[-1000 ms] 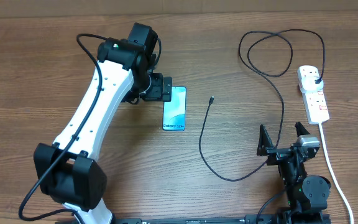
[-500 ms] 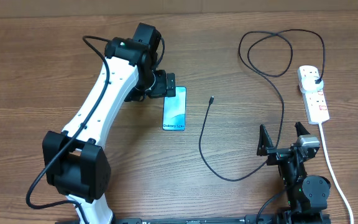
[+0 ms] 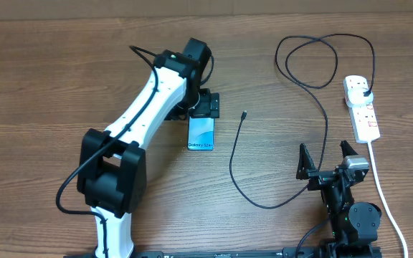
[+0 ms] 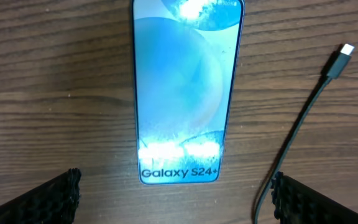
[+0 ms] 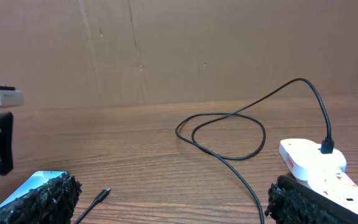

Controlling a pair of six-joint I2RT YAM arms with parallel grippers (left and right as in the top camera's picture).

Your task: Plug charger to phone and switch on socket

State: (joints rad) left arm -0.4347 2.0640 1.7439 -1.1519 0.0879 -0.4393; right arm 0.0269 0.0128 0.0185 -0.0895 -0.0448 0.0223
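The phone (image 3: 201, 135) lies flat on the wooden table, its lit blue screen reading "Galaxy S24+"; it takes up the upper middle of the left wrist view (image 4: 185, 87). My left gripper (image 3: 208, 105) hovers open over the phone's far end, empty. The charger, a thin black cable (image 3: 314, 79), loops across the table; its metal connector tip (image 3: 244, 115) lies free right of the phone (image 4: 347, 50) and its black plug (image 3: 365, 91) sits in the socket (image 3: 362, 107), a white power strip at the right. My right gripper (image 3: 328, 161) is open and empty near the front edge, facing the cable loop (image 5: 229, 134).
The strip's white cord (image 3: 386, 204) runs down the right side toward the front edge, beside my right arm base. A brown cardboard wall (image 5: 197, 43) stands behind the table. The left arm spans from front left to the phone.
My left gripper has moved right, from beside the phone's top left corner to over its far end. The right arm, cable and phone have not moved.
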